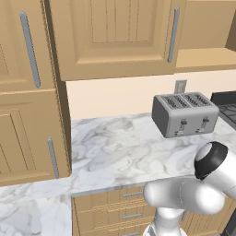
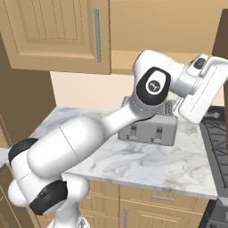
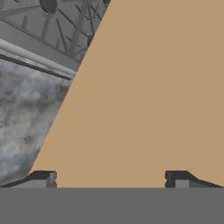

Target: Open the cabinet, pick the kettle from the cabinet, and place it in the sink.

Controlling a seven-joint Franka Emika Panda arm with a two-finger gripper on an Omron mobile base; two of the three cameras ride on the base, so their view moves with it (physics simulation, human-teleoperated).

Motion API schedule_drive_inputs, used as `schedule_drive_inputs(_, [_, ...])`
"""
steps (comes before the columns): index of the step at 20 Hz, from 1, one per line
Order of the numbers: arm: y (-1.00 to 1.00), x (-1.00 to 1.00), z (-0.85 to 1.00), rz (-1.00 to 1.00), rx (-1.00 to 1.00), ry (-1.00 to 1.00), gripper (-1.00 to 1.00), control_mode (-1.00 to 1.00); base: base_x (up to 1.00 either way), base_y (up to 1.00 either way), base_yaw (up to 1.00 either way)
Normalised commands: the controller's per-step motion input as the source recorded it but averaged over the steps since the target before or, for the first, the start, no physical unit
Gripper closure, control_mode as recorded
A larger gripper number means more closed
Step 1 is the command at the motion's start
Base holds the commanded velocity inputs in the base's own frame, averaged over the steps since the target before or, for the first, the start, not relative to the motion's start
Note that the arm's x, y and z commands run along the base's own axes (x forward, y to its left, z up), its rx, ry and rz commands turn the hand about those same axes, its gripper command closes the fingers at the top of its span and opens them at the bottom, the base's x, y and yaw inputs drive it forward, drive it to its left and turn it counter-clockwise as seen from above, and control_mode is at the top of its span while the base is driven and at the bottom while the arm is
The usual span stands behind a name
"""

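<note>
Gripper is wide open, nothing between the fingertips; in the hand view they stand far apart at the bottom edge. Right in front of them sits a flat light-brown wooden panel, very close; can't tell which piece of cabinetry it is. Left of that panel the hand view shows marble countertop and, beyond it, a dark stove grate.

In the right base view the hand is raised at the right, above and just right of the toaster, near the stove. The white arm sweeps from lower left up across the toaster and partly hides it. The fingertips themselves can't be made out in that view.

The cabinet hangs on the wall above the counter, door closed, long vertical grey bar handle at its right edge. It sits left of and above the hand, apart from it. In the right base view the same door and handle are at upper left.

Toaster is a boxy grey four-slot unit, upright on the marble at the right end, just beside the stove. A wall outlet is behind it. Tall narrow wooden cabinet stands at far left. Drawers with short horizontal handles run under the counter.

Kettle: cannot tell where it is.
</note>
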Motion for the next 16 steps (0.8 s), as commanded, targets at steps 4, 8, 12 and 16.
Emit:
schedule_drive_inputs(4, [0.3,-0.2,0.24,0.0,0.13,-0.14,-1.0,-1.0,0.0,0.0,0.0])
schedule_drive_inputs(8, [0.5,-0.25,0.15,0.0,0.14,-0.17,-1.0,-1.0,0.0,0.0,0.0])
schedule_drive_inputs(12, [0.65,-0.27,0.04,0.01,0.14,-0.17,-1.0,-1.0,0.0,0.0,0.0])
schedule_drive_inputs(16, [0.66,-0.32,0.0,0.01,0.13,-0.18,-1.0,-1.0,0.0,0.0,0.0])
